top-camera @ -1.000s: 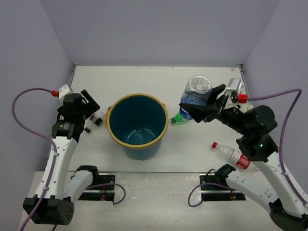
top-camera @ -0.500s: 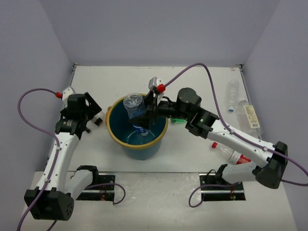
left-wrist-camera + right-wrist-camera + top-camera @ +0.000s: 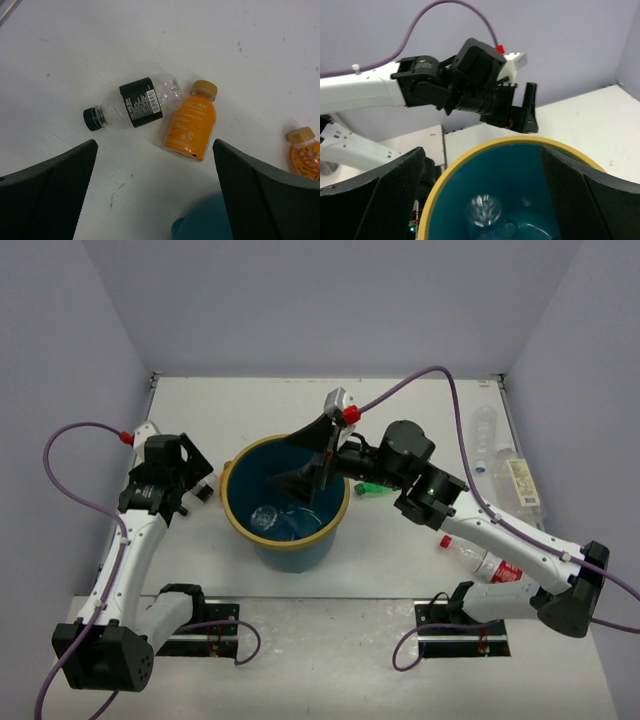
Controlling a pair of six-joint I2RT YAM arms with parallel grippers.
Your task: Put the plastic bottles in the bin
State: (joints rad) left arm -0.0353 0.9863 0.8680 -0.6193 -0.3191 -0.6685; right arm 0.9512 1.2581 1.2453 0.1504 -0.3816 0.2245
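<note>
Right end effector gapes over one bin holding one clear bottle.

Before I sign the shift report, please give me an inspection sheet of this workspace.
Surface: white table, few dark specks.
Job's things: one clear bottle inside the bin; dark-labelled bottle and orange bottle lying close together; red-labelled bottle, green bottle and others outside.
Clutter: nothing seen.
Pincers: left pincer open above the table; right pincer open over the bin.
Cables: purple cables arch freely.
Surroundings: plain lilac walls.
</note>
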